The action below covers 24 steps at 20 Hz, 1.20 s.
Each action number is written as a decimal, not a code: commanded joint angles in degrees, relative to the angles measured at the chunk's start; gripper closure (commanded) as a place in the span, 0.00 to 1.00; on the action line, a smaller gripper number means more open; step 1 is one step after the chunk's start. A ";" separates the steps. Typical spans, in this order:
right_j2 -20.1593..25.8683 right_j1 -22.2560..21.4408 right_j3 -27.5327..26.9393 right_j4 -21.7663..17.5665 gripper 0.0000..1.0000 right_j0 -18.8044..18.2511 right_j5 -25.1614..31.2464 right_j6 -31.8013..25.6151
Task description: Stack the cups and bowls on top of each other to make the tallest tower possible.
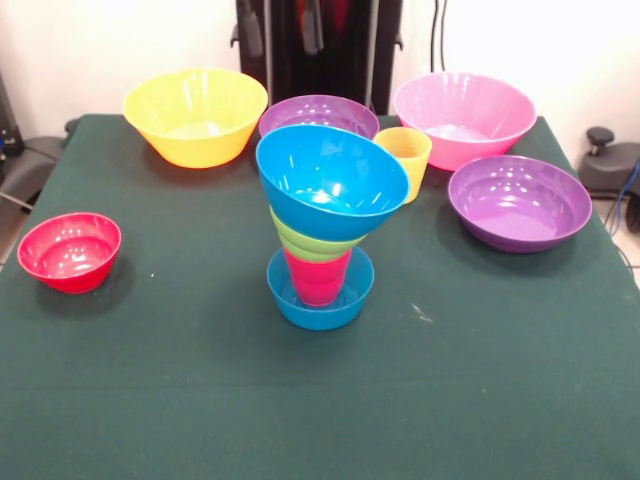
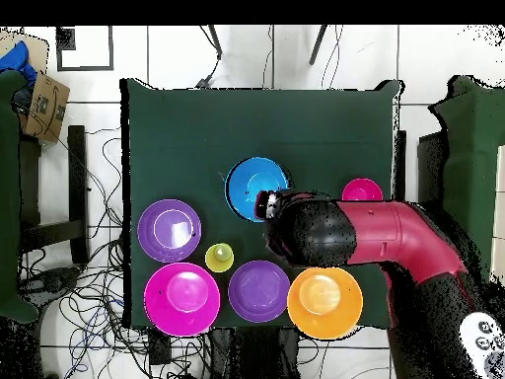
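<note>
The tower stands mid-table: a small blue bowl [image 1: 320, 305] as base, the red cup [image 1: 318, 280] in it, a lime green bowl [image 1: 308, 243] on the cup, and a medium blue bowl [image 1: 333, 180] on top, tilted toward the camera. From overhead only the top blue bowl [image 2: 252, 186] shows. The yellow cup [image 1: 404, 160] stands upright behind the tower. In the overhead view the arm's end with the gripper [image 2: 264, 205] hangs at the tower's edge. The front view shows the gripper's fingers at the top edge.
A large yellow bowl [image 1: 196, 115], a purple bowl [image 1: 318, 113] and a large pink bowl [image 1: 463, 118] line the far side. Another purple bowl [image 1: 519, 202] sits at the right, a small red bowl [image 1: 69, 252] at the left. The red arm [image 2: 395, 232] reaches in from the side.
</note>
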 commanded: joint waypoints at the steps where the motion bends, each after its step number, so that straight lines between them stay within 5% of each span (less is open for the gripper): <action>1: -3.02 -5.76 2.28 3.38 0.00 7.00 8.88 6.20; 9: -10.04 -0.10 -2.26 1.97 0.00 18.77 3.80 17.55; 18: -19.75 9.56 -16.35 -2.90 0.00 34.52 5.91 28.89; 24: -23.59 15.19 -21.61 -4.06 0.00 38.08 4.42 29.46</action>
